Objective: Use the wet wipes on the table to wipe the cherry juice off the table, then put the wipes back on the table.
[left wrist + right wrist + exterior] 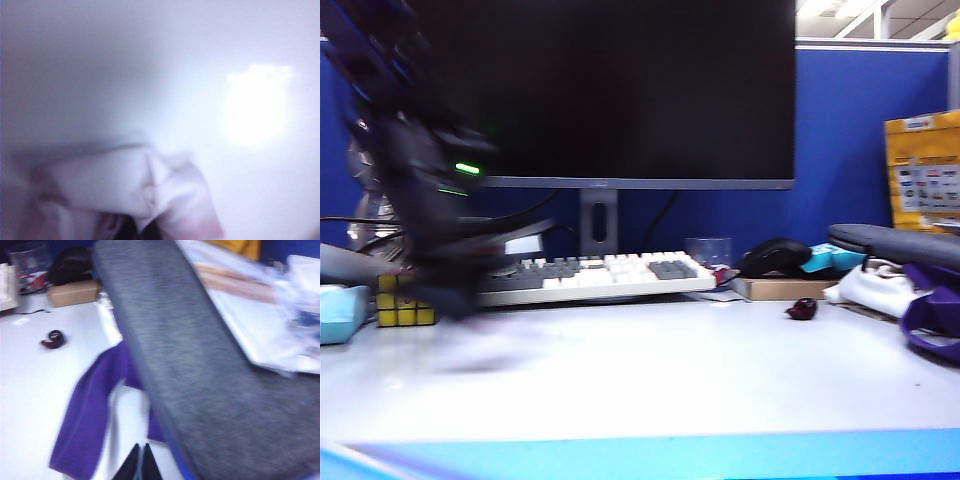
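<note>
The left end effector (455,300) was a dark motion smear near the bench's (650,375) left edge, in front of the yellow cube (404,300); its fingers could not be made out there. In the left wrist view the wet wipes (125,195), white with pink tinges, filled the near part of the blurred picture, pressed on the bench, the end effector clamped on them though its tips were hidden by the cloth. No cherry juice could be distinguished in the blur and glare. The right end effector (140,462) was cut off by the picture's edge, its two dark tips together, closed on nothing, above the bench beside a purple cloth (87,415) and a grey pad (200,365). A dark cherry (801,309) lay towards the right back part of the bench.
</note>
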You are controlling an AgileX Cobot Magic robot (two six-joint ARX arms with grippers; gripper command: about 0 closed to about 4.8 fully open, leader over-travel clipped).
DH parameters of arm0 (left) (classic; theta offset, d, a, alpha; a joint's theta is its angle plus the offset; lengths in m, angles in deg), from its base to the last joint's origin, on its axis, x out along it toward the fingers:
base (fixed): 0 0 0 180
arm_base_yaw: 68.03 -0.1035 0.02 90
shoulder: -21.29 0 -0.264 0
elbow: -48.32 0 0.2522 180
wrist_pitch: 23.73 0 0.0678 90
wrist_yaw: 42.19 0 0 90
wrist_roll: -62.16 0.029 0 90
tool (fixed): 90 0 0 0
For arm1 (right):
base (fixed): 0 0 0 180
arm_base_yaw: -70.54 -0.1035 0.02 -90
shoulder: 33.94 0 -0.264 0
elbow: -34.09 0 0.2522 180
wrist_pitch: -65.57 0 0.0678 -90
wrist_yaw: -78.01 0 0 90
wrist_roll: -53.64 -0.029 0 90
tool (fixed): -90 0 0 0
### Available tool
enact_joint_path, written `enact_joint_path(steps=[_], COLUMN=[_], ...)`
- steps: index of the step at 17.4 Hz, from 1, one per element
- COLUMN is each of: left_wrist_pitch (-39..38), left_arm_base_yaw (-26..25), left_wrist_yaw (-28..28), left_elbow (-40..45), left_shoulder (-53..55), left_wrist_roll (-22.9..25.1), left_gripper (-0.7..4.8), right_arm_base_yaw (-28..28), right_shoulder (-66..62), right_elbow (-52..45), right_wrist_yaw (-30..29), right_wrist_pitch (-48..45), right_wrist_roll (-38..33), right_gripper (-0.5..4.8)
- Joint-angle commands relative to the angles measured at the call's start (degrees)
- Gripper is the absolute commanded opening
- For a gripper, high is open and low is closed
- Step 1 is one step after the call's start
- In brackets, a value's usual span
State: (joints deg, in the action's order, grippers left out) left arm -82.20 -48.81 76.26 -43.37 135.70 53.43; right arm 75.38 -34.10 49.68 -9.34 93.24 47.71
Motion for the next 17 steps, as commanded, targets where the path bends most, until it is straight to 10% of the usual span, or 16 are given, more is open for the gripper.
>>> enact_joint_path(steps=[1,10,13,17], left_wrist_pitch=[6.88,0.94,-1.55,-2.45], left_arm_base_yaw=[2.67,-4.98,-6.56,-3.82], left_wrist_yaw=[9.42,-42.66,-39.54,-12.07], left_elbow=[0.39,0.02,0.02,0.02], left_shoulder=[0.26,0.26,0.26,0.26], left_wrist_roll=[-1.77,3.41,4.28,4.22], left_gripper=[-0.06,-0.06,-0.06,-0.06], right_arm_base_yaw=[0.0,0.04,0.04,0.07], right_shoulder=[0.02,0.02,0.02,0.02], right_elbow=[0.0,0.0,0.0,0.0], right_wrist_yaw=[0.22,0.17,0.17,0.15], right_wrist_pitch=[-0.13,-0.11,-0.11,-0.11], right_wrist_roll=[0.13,0.13,0.13,0.13], right_gripper=[0.0,0.0,0.0,0.0])
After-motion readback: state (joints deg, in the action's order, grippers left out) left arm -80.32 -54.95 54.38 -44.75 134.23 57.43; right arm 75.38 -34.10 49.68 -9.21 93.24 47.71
